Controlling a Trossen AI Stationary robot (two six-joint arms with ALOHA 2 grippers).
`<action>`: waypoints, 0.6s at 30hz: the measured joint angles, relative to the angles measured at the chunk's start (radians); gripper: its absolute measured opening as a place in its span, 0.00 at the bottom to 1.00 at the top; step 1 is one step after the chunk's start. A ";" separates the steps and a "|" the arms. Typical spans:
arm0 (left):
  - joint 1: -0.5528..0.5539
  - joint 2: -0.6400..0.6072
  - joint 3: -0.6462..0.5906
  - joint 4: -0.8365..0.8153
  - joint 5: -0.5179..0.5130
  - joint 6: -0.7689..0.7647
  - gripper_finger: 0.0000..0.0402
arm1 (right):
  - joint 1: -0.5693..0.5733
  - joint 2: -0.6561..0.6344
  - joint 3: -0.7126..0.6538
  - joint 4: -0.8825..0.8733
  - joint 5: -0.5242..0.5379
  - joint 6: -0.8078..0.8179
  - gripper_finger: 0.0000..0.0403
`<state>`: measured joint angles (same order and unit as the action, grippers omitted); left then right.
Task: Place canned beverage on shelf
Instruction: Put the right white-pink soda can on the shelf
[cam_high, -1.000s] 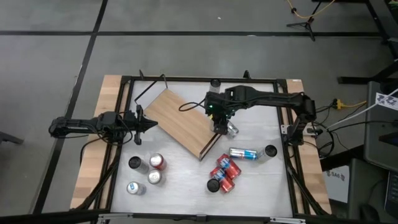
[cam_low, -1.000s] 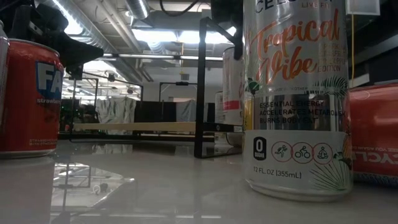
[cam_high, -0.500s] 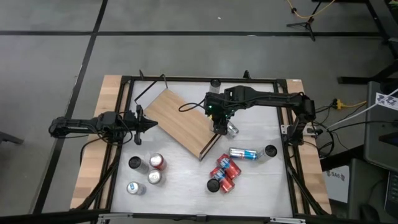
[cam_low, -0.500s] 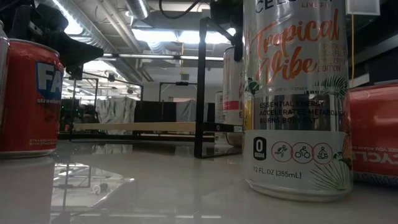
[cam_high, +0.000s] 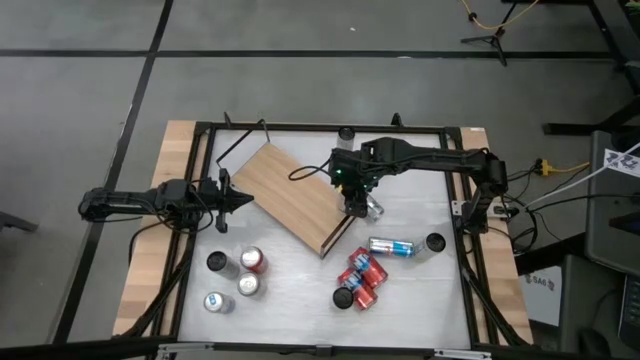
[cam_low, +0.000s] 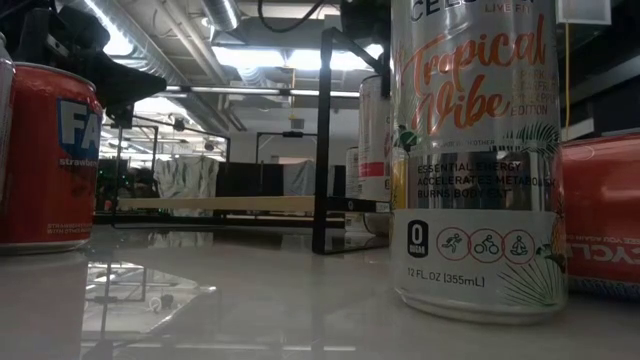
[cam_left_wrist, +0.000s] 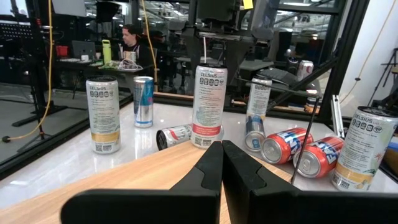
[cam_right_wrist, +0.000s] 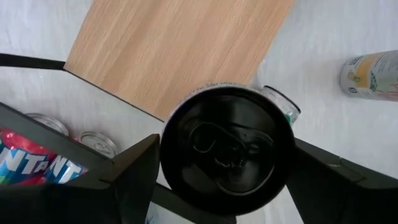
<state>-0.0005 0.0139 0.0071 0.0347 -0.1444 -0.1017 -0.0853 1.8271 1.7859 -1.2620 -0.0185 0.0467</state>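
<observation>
Holding steady since a second ago, your right gripper (cam_high: 358, 207) at frame centre pinches 1 can (cam_right_wrist: 226, 147) beside the shelf (cam_high: 290, 195); placement remains undone. Left gripper (cam_high: 243, 200) rests pressed together.

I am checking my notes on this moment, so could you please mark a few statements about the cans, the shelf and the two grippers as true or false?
1. The right gripper grips a black-topped can. True.
2. The shelf already carries several cans. False: its board is bare.
3. The left gripper is shut. True.
4. Every can stands upright. False: a silver can lies on its side.
</observation>
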 joint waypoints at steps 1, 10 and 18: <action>0.000 0.000 0.000 0.000 0.000 0.000 0.00 | 0.000 -0.001 0.000 -0.001 0.000 0.000 0.76; 0.000 0.000 0.000 0.000 0.000 0.000 0.00 | 0.000 -0.001 0.000 -0.001 0.000 0.000 0.76; 0.000 0.000 0.000 0.000 0.000 0.000 0.00 | 0.000 -0.009 0.029 -0.040 0.000 -0.001 0.76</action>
<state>-0.0006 0.0139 0.0071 0.0347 -0.1444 -0.1017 -0.0853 1.8177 1.8150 -1.3022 -0.0189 0.0462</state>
